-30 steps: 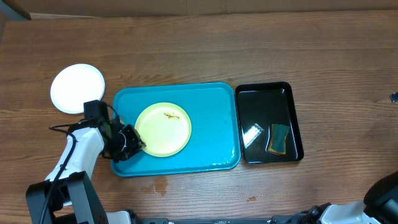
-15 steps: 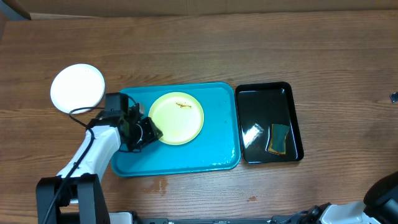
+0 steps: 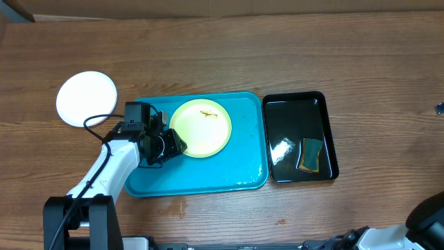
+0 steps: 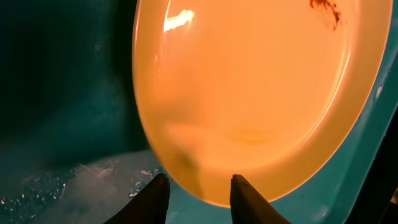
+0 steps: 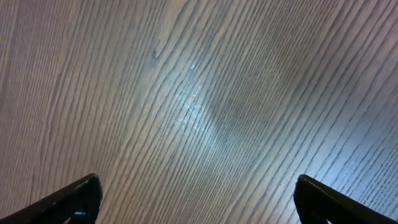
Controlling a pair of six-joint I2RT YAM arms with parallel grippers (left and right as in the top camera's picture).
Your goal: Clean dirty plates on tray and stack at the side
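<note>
In the last second I have slid the yellow plate (image 3: 201,128) across the blue tray (image 3: 208,179), away from me and to my right. It now lies in the tray's far half, close to the far rim. My left pincer (image 4: 199,182) has followed it and parted a little. The plate's near rim sits in the gap between its tips, but I cannot tell whether I am pinching it or have let go. The brown smear (image 3: 207,113) is on the plate, so it is not clean yet. The white plate (image 3: 87,98) has not moved from the tabletop (image 3: 277,48) left of the tray. The sponge (image 3: 311,154) lies in the black tray (image 3: 298,101). My right pincer (image 5: 196,186) hangs released over bare wood. I judge wiping comes next.
</note>
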